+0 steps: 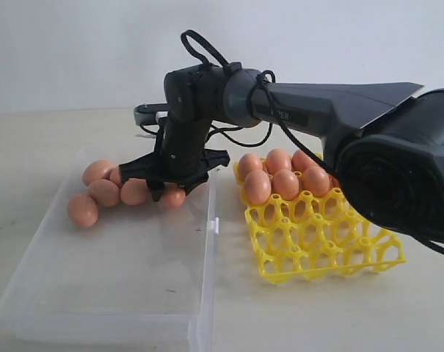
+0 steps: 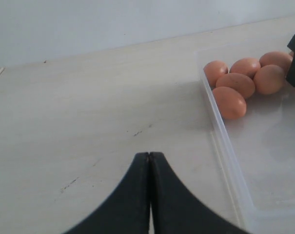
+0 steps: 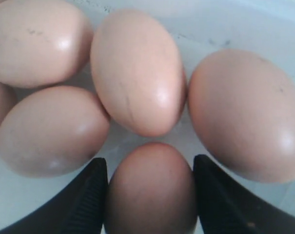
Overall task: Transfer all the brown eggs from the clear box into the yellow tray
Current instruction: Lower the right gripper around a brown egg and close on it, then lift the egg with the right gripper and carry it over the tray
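Inside the clear box (image 1: pixel 126 279), at its far end, my right gripper (image 1: pixel 170 187) reaches down among several brown eggs (image 1: pixel 104 192). In the right wrist view the right gripper (image 3: pixel 149 162) has one brown egg (image 3: pixel 151 190) between its two black fingers (image 3: pixel 88 195), and both pads rest against its sides. That egg still lies in the box, with other eggs (image 3: pixel 137 73) close round it. The yellow tray (image 1: pixel 317 242) to the right holds several eggs (image 1: pixel 285 183) in its far rows. My left gripper (image 2: pixel 150 155) is shut and empty above bare table, left of the box.
The box wall (image 2: pixel 230 156) and its small side clip (image 1: pixel 214 225) stand between the box and the tray. The tray's near rows are open cells. The right arm (image 1: pixel 398 147) stretches over the tray's far side.
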You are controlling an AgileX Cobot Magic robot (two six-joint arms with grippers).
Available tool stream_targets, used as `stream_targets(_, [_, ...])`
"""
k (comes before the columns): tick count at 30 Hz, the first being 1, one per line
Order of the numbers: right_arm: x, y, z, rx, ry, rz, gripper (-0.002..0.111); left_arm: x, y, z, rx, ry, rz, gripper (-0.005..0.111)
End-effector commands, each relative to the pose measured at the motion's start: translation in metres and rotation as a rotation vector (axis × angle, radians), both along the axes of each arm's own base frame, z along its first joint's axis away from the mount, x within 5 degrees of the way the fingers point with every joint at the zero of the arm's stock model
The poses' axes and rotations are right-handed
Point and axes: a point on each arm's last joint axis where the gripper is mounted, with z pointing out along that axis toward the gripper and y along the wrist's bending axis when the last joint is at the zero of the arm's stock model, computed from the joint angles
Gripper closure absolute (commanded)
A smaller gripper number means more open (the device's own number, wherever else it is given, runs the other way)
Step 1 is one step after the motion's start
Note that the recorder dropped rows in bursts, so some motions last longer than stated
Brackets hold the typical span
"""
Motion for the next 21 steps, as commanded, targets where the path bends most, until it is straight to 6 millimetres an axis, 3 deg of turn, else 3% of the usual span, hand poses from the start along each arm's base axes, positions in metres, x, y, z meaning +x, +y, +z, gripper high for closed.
stream_targets(1, [0.003, 0.001, 0.006, -0.001, -0.047, 0.068, 0.092, 0.000, 0.000, 0.002, -0.007, -0.016, -0.004, 0.107])
stream_targets(2, [0.003, 0.002, 0.007, -0.004, -0.054, 0.091, 0.104, 0.000, 0.000, 0.002, -0.007, -0.016, -0.004, 0.107])
stream_targets(3, [0.002, 0.002, 0.008, -0.008, -0.060, 0.111, 0.108, 0.000, 0.000, 0.002, -0.007, -0.016, -0.004, 0.107])
stream_targets(9, [0.001, 0.003, 0.015, -0.006, -0.077, 0.143, 0.108, 0.000, 0.000, 0.002, -0.007, -0.016, -0.004, 0.107])
stream_targets(15, [-0.004, 0.012, 0.048, 0.050, -0.174, 0.184, 0.108, 0.000, 0.000, 0.002, -0.007, -0.016, -0.004, 0.107])
stream_targets(21, [-0.023, 0.028, 0.073, 0.100, -0.292, 0.284, 0.108, 0.000, 0.000, 0.002, -0.007, -0.016, -0.004, 0.107])
